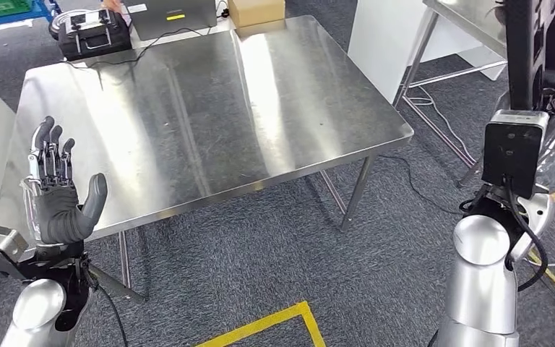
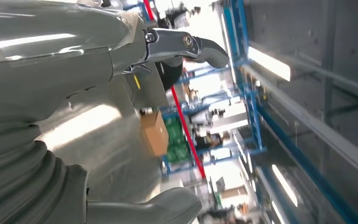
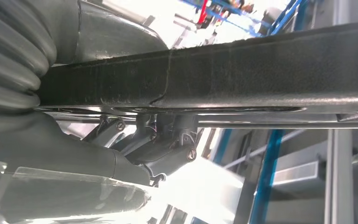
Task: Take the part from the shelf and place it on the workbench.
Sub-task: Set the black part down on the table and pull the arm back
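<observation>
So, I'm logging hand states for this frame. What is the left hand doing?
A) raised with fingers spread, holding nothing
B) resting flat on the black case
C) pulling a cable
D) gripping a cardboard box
A: in the head view the left hand stands upright over the near edge of the steel workbench, fingers apart and empty.

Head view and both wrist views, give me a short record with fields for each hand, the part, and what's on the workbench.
left hand: left hand raised over the near left corner of the bare stainless-steel workbench, fingers spread upright, holding nothing
right hand: right hand wrapped around a long dark bar-shaped part; whether the part is free of the shelf cannot be told
workbench far edge: black boxy device with a handle, grey case, brown cardboard box
floor: grey carpet with yellow tape line
</observation>
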Available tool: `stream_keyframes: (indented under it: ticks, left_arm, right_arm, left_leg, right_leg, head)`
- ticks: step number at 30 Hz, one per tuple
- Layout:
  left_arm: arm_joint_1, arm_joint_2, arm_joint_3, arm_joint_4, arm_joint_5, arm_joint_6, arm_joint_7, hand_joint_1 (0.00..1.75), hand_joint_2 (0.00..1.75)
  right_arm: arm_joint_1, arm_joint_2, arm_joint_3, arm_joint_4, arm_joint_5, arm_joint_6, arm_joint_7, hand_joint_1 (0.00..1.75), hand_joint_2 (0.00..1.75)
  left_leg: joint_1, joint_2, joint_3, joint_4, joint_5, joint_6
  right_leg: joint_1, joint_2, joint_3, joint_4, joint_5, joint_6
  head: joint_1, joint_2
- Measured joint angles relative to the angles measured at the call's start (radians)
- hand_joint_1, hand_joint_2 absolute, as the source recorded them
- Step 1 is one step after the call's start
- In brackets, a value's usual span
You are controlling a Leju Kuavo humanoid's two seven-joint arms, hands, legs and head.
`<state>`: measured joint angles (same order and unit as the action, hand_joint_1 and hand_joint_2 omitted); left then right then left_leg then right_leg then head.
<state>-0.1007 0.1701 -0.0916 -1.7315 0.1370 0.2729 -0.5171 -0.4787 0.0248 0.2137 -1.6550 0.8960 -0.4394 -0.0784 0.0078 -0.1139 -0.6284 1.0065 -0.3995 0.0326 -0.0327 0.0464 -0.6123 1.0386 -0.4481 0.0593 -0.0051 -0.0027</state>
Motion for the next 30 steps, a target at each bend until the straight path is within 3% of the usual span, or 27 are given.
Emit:
stream_keyframes:
  ticks: [1,3,5,7,9,10,11,12,14,16,17,19,21,23,25,26,27,29,30]
  left_arm:
    - [0.000,0.000,0.000,0.000,-0.001,-0.001,0.001,0.00,1.75]
    - [0.001,0.000,0.000,0.000,-0.002,-0.004,0.002,0.00,1.75]
    - [0.001,0.001,0.003,0.000,-0.007,-0.010,0.003,0.00,1.75]
    - [0.000,0.001,0.005,0.000,-0.014,-0.018,0.005,0.00,1.75]
    - [0.001,0.001,0.005,0.001,-0.020,-0.026,0.009,0.00,1.75]
    - [0.002,0.001,0.005,0.001,-0.023,-0.030,0.010,0.00,1.75]
    - [0.002,0.001,0.005,0.002,-0.026,-0.033,0.012,0.00,1.75]
    - [0.002,0.001,0.005,0.002,-0.028,-0.037,0.014,0.00,1.75]
    - [-0.003,0.001,0.005,0.002,-0.034,-0.045,0.016,0.00,1.75]
    - [-0.008,0.000,0.005,0.002,-0.039,-0.051,0.019,0.00,1.75]
    - [-0.010,0.000,0.005,0.002,-0.040,-0.053,0.020,0.00,1.75]
    - [-0.011,-0.001,0.006,0.002,-0.043,-0.058,0.022,0.00,1.75]
    - [-0.015,-0.002,0.005,0.004,-0.047,-0.064,0.022,0.00,1.75]
    - [-0.022,-0.006,0.004,0.011,-0.051,-0.070,0.022,0.00,1.75]
    - [-0.024,-0.012,0.001,0.021,-0.052,-0.076,0.022,0.00,1.75]
    - [-0.024,-0.014,-0.002,0.027,-0.052,-0.079,0.022,0.00,1.75]
    - [-0.024,-0.017,-0.004,0.032,-0.053,-0.081,0.021,0.00,1.75]
    - [-0.028,-0.021,-0.009,0.042,-0.055,-0.085,0.020,0.00,1.75]
    - [-0.031,-0.023,-0.011,0.046,-0.056,-0.086,0.020,0.00,1.75]
  right_arm:
    - [-0.005,-0.001,0.000,0.005,0.004,0.002,0.003,1.75,1.75]
    - [-0.012,-0.001,-0.001,0.014,0.009,0.007,0.009,1.75,1.75]
    - [-0.026,-0.001,-0.003,0.023,0.014,0.015,0.017,1.75,1.75]
    - [-0.039,-0.004,-0.005,0.032,0.022,0.028,0.028,1.75,1.75]
    - [-0.043,-0.008,-0.008,0.044,0.032,0.043,0.042,1.75,1.75]
    - [-0.044,-0.010,-0.009,0.051,0.038,0.051,0.048,1.75,1.75]
    - [-0.044,-0.011,-0.011,0.059,0.044,0.059,0.055,1.75,1.75]
    - [-0.047,-0.012,-0.012,0.067,0.051,0.067,0.062,1.75,1.75]
    - [-0.054,-0.013,-0.016,0.082,0.065,0.080,0.071,1.75,1.75]
    - [-0.064,-0.017,-0.021,0.096,0.076,0.088,0.075,1.75,1.75]
    - [-0.066,-0.018,-0.023,0.102,0.080,0.090,0.076,1.75,1.75]
    - [-0.069,-0.018,-0.027,0.114,0.087,0.092,0.079,1.75,1.75]
    - [-0.072,-0.017,-0.031,0.120,0.098,0.092,0.080,1.75,1.75]
    - [-0.070,-0.019,-0.036,0.125,0.113,0.092,0.081,1.75,1.75]
    - [-0.062,-0.020,-0.041,0.130,0.129,0.094,0.083,1.75,1.75]
    - [-0.058,-0.020,-0.042,0.133,0.136,0.094,0.084,1.75,1.75]
    - [-0.055,-0.020,-0.043,0.134,0.144,0.095,0.085,1.75,1.75]
    - [-0.053,-0.019,-0.043,0.136,0.160,0.098,0.086,1.75,1.75]
    - [-0.053,-0.019,-0.043,0.136,0.168,0.101,0.086,1.75,1.75]
  left_leg:
    - [0.001,-0.009,-0.004,0.002,0.000,-0.006]
    - [0.003,-0.024,-0.010,-0.001,0.003,-0.017]
    - [0.001,0.013,-0.023,0.022,-0.011,-0.026]
    - [0.000,0.080,-0.071,0.121,-0.060,-0.033]
    - [0.003,0.104,-0.140,0.250,-0.109,-0.036]
    - [0.004,0.107,-0.160,0.285,-0.115,-0.035]
    - [0.004,0.108,-0.161,0.280,-0.100,-0.033]
    - [0.002,0.114,-0.141,0.236,-0.071,-0.028]
    - [-0.009,0.157,-0.070,0.098,-0.010,-0.011]
    - [-0.023,0.191,-0.028,0.017,0.009,0.003]
    - [-0.027,0.190,-0.025,0.008,0.005,0.006]
    - [-0.025,0.162,-0.021,-0.002,0.010,0.012]
    - [-0.016,0.135,-0.010,-0.018,0.020,0.020]
    - [-0.008,0.108,-0.006,-0.024,0.024,0.024]
    - [-0.006,0.078,-0.007,-0.023,0.024,0.024]
    - [-0.004,0.061,-0.007,-0.023,0.024,0.023]
    - [-0.002,0.045,-0.007,-0.020,0.023,0.020]
    - [0.002,0.016,-0.009,-0.009,0.016,0.010]
    - [0.003,0.004,-0.013,-0.001,0.012,0.003]
  right_leg:
    - [0.001,0.004,0.008,-0.015,0.004,-0.005]
    - [0.005,-0.014,0.010,-0.016,0.005,-0.021]
    - [0.003,-0.032,0.013,-0.019,0.007,-0.034]
    - [0.004,-0.052,0.016,-0.021,0.006,-0.047]
    - [0.011,-0.074,0.018,-0.020,0.002,-0.055]
    - [0.013,-0.085,0.020,-0.020,0.000,-0.058]
    - [0.016,-0.096,0.021,-0.020,-0.002,-0.060]
    - [0.018,-0.108,0.024,-0.020,-0.004,-0.061]
    - [0.024,-0.130,0.031,-0.021,-0.010,-0.062]
    - [0.030,-0.151,0.036,-0.021,-0.016,-0.055]
    - [0.031,-0.163,0.038,-0.022,-0.019,-0.051]
    - [0.033,-0.179,0.042,-0.022,-0.026,-0.041]
    - [0.032,-0.135,0.024,0.021,-0.048,-0.036]
    - [0.027,-0.069,-0.039,0.143,-0.095,-0.036]
    - [0.023,-0.050,-0.106,0.256,-0.125,-0.031]
    - [0.020,-0.049,-0.117,0.263,-0.117,-0.022]
    - [0.014,-0.046,-0.106,0.226,-0.092,-0.009]
    - [0.000,-0.021,-0.050,0.085,-0.027,0.016]
    - [-0.005,-0.008,-0.024,0.029,-0.005,0.018]
  head:
    - [0.000,0.000]
    - [-0.001,0.000]
    - [-0.005,0.000]
    - [-0.012,0.000]
    - [-0.016,0.000]
    - [-0.016,0.000]
    - [-0.016,0.000]
    - [-0.016,0.000]
    - [-0.016,0.000]
    - [-0.016,0.000]
    - [-0.016,0.000]
    - [-0.017,0.000]
    - [-0.016,0.000]
    - [-0.012,0.000]
    - [-0.009,0.000]
    - [-0.008,0.000]
    - [-0.008,0.000]
    - [-0.007,0.000]
    - [-0.005,0.000]
